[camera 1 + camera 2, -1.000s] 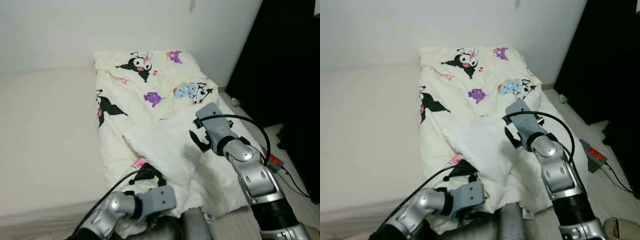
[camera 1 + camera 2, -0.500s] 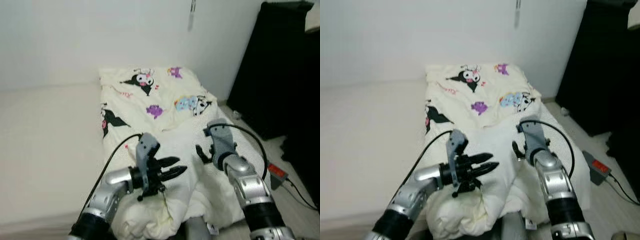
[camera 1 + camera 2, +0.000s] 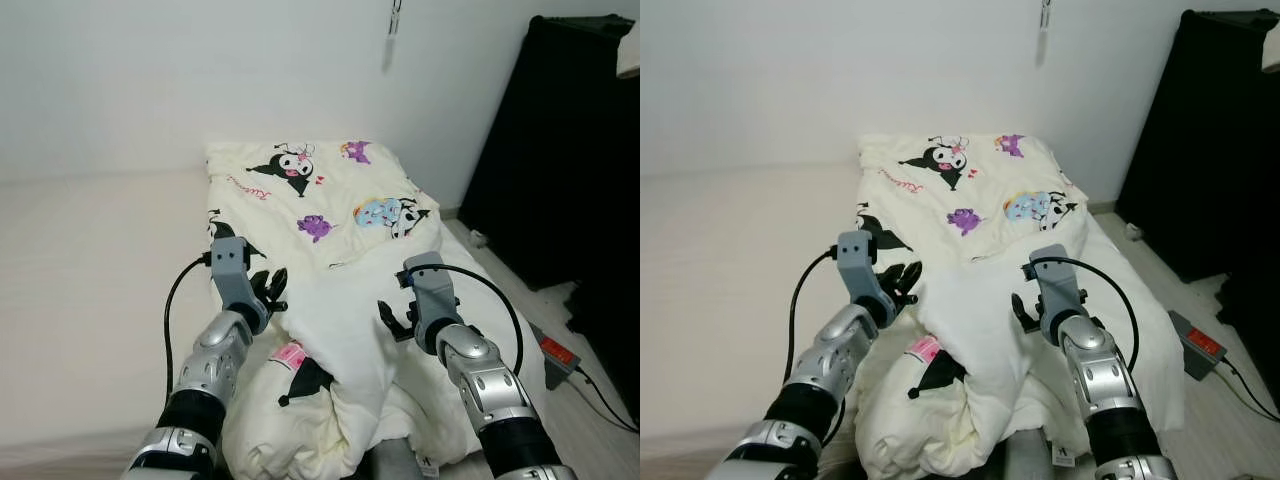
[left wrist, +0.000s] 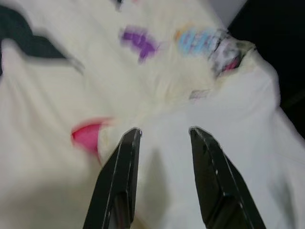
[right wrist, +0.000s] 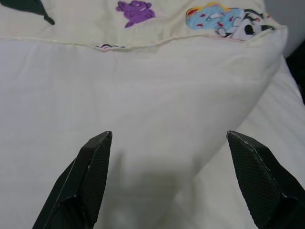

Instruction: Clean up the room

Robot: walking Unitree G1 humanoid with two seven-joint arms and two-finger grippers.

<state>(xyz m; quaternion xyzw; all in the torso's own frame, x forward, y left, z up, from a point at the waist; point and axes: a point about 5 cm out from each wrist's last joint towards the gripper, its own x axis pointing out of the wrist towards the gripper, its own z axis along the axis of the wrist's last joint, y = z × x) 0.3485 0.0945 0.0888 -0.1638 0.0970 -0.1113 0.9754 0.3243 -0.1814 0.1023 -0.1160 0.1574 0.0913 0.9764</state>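
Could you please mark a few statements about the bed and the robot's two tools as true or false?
1. The cartoon-print blanket lies on the right part of the mattress. True.
2. The left tool is clamped shut on the blanket. False: its fingers stand apart, above the white underside of the folded-over blanket.
3. The right tool is open, over the white fold. True.
4. A black power strip lies on the floor to the right of the bed. True.
5. The wall behind the bed is dark blue. False: it is white.
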